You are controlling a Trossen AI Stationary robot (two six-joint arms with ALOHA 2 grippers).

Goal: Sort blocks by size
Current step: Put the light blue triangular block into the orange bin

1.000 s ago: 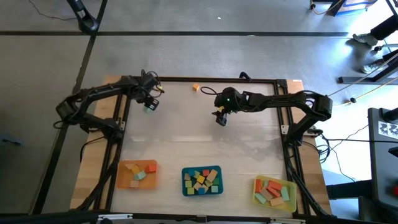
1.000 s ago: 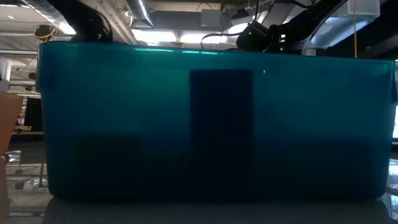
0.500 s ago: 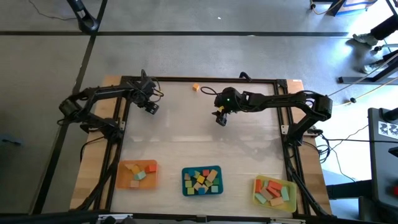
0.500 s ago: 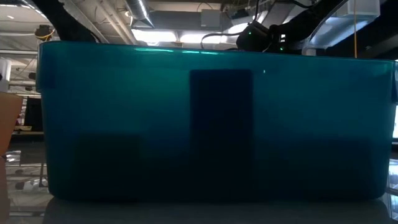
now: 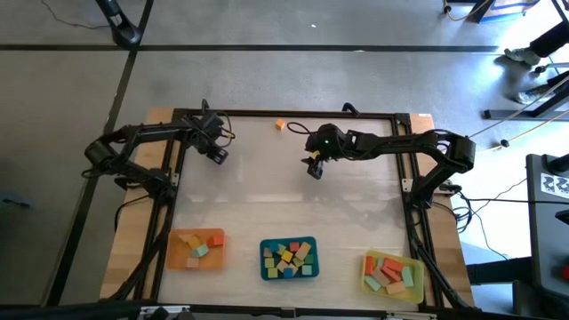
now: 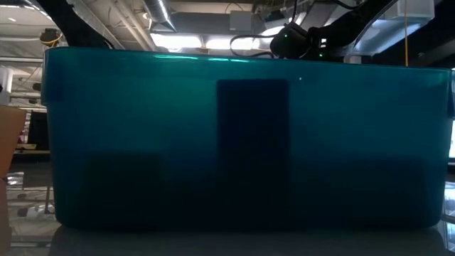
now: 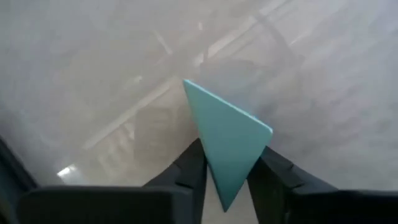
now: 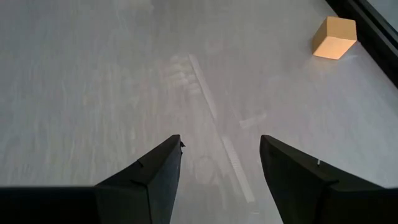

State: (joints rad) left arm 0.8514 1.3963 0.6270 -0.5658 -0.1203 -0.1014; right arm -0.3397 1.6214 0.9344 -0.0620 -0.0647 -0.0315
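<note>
**Pickup Under Way on the Left; One Block Left Loose at the Far Edge**

Nearest us, three trays line the front edge of the bench [image 5: 284, 204]: the orange tray [image 5: 176, 252] on the left, the teal tray [image 5: 264, 258] in the middle, the yellow tray [image 5: 369, 263] on the right. Each already holds blocks [image 5: 289, 259] of mixed colours. In the low view the teal tray's wall fills almost the whole picture, so we get nothing of the bench surface from there.

Farther back, the right tool [image 5: 314, 168] hovers over bare bench near the centre. Its fingers [image 8: 147, 173] stand apart with nothing between them.

On the far left side, the left tool [image 5: 216, 152] is closed on a mint triangular block [image 7: 225, 138], pinched between both fingers [image 7: 193, 167] and still down at the surface.

Farthest off, a single orange block [image 5: 280, 125] lies just inside the rear frame rail, well apart from both tools. The right wrist view shows it ahead of the open fingers.

We judge the step in hand to be the pickup that comes before a carry. The next move calls for taking the mint block forward to the tray that matches its size and opening over it. The right tool is best placed to reach for the orange block.
</note>
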